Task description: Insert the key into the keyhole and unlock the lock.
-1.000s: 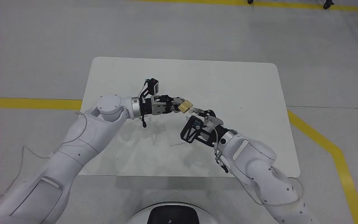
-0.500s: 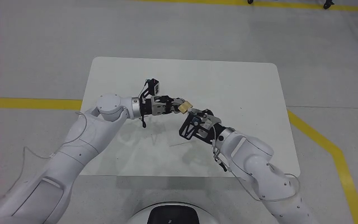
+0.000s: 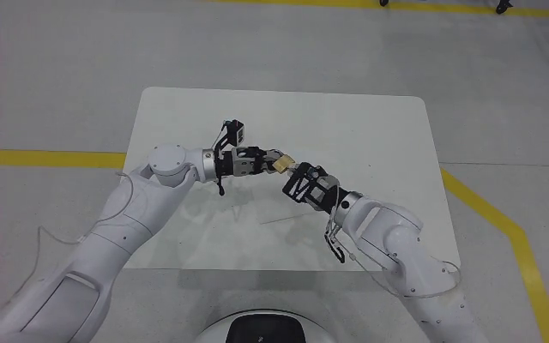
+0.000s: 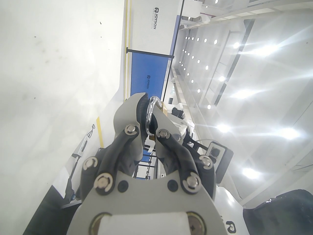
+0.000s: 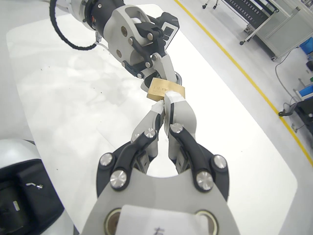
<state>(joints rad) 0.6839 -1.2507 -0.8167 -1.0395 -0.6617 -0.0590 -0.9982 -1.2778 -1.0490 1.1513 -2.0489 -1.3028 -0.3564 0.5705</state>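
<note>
Top view: I see both arms meeting over the middle of the white bench (image 3: 377, 129), with the brass padlock (image 3: 281, 161) held in the air between them.
Left jaws: closed on the padlock. In the left wrist view the two fingers (image 4: 127, 118) pinch the steel shackle (image 4: 151, 113) from either side, and a corner of the brass body shows just past the tips.
Right jaws: closed, coming at the padlock from the side opposite the left arm. In the right wrist view the fingers (image 5: 182, 116) are pressed almost together, and their white-wrapped tips touch the lower edge of the padlock body.
Key (image 5: 164, 115): I make out only a thin brassy sliver pinched between the right fingers, just under the padlock. I cannot tell whether the blade sits in the keyhole, since the fingertips cover that spot.
Padlock: off the bench and tilted, its flat face turned towards the right wrist camera. I cannot tell whether the shackle is seated or released.
Bench: a few dark specks on the surface beneath the arms.
Floor: a yellow line (image 3: 51, 159) runs past the bench.
</note>
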